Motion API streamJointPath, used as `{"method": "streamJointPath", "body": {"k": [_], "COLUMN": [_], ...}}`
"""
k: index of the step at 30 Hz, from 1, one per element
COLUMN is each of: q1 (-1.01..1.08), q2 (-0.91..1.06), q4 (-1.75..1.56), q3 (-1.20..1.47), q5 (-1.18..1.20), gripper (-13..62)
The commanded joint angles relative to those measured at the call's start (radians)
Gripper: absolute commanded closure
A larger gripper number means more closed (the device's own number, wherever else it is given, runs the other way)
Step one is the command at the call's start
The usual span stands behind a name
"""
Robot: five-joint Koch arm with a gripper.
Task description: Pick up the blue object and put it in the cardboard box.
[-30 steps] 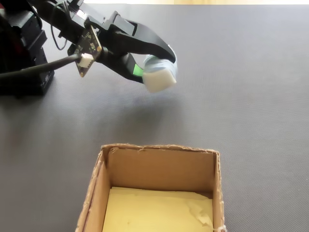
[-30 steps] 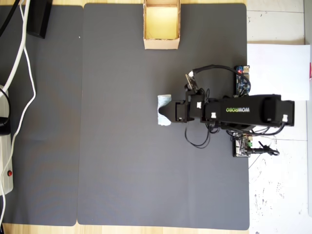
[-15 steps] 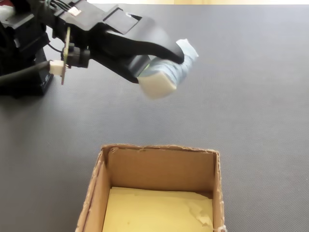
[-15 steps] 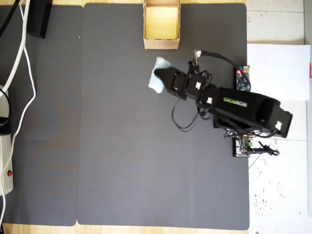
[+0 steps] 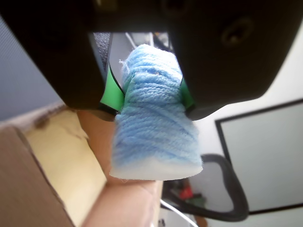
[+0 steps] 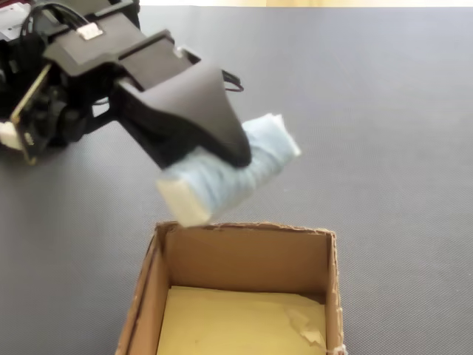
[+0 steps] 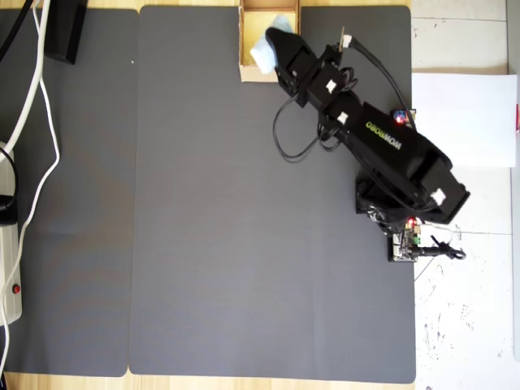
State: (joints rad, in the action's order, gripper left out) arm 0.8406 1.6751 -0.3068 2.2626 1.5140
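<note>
The blue object, a pale blue wound roll with a white end, hangs in the air, pinched between green-padded jaws. My gripper is shut on it. In the fixed view the gripper holds the blue object tilted, just above the far wall of the cardboard box. From overhead, the gripper and the blue object sit over the cardboard box at the mat's top edge. The wrist view shows the cardboard box below, its inside yellowish.
A dark grey mat covers the table. White cables and a black device lie at the left in the overhead view. White paper and a circuit board are beside the arm's base at the right.
The arm has swung across the mat toward the box, carrying the blue object from mid-mat to above the box. The grip stayed shut throughout.
</note>
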Motion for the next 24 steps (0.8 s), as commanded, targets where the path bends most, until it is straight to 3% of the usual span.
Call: {"method": "streamJointPath", "body": {"k": [1,7,12,24], "q1": [0.009,0.051,0.048,-0.018], "q2": [0.015,-0.034,-0.035,0.123], "q4": [-0.005,0.124,0.249,0.255], "q3": [-0.121,-0.207,-0.270,-0.164], "q5": [0.003,0.003,0.008,0.009], "gripper": [40.4,30.8,17.3,16.0]}}
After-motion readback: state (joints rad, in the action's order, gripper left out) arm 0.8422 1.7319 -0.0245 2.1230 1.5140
